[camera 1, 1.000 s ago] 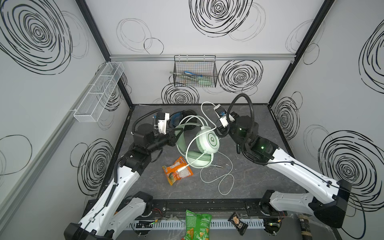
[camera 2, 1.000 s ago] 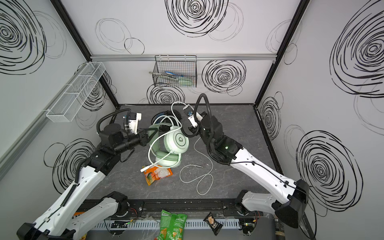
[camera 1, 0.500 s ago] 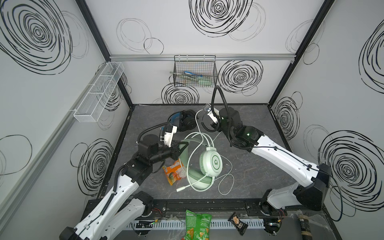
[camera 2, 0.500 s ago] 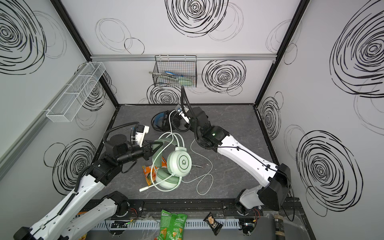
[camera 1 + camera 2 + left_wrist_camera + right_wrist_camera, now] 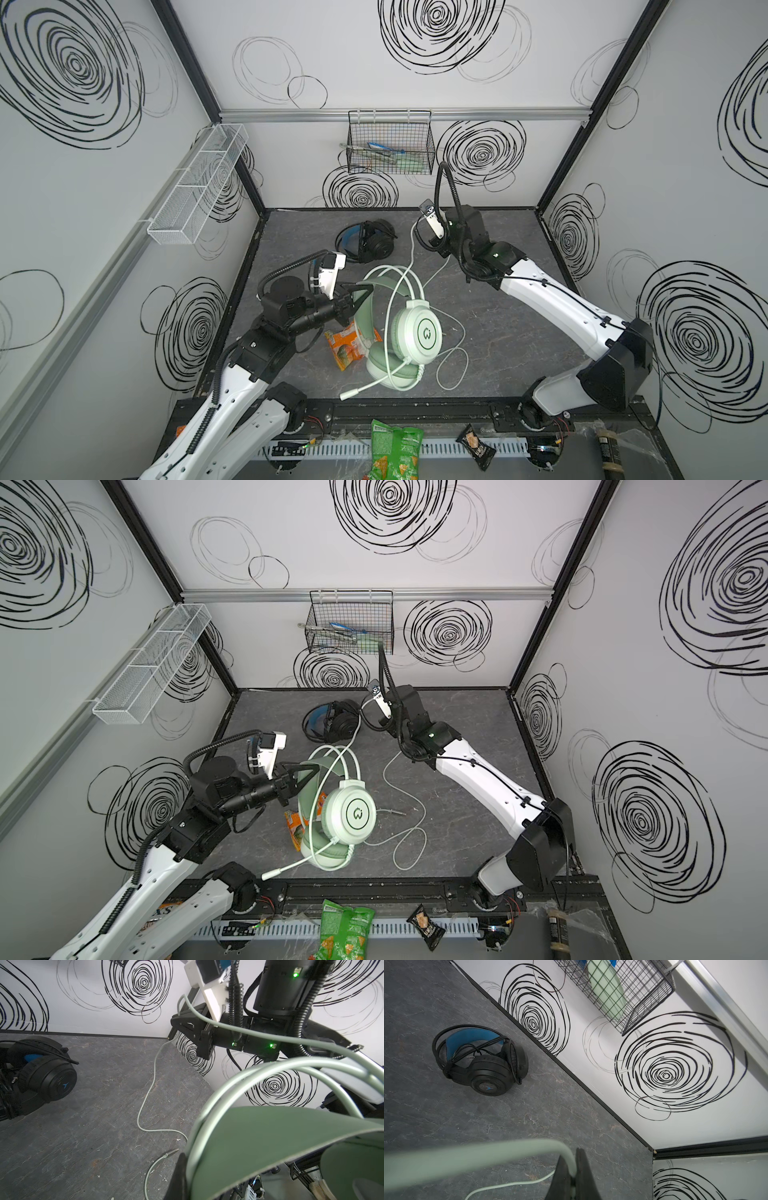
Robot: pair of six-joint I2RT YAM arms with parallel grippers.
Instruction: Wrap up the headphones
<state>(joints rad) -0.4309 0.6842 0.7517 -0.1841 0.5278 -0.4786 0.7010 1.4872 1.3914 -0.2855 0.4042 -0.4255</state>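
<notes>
Partly cropped, right claw tight on cable, left claw tight on mint headset.

Operator: Where are the headsets?
Guide: You find the rear headset on the table close to the back wall, left of centre. The front headset is at mid-table, nearer the front edge, well apart from it.
Operator: And around them?
Guide: You see a snack packet partly under the front headset's left side. Its cable loops over the table to the right. A wire basket hangs on the back wall, and a mesh tray on the left wall.
</notes>
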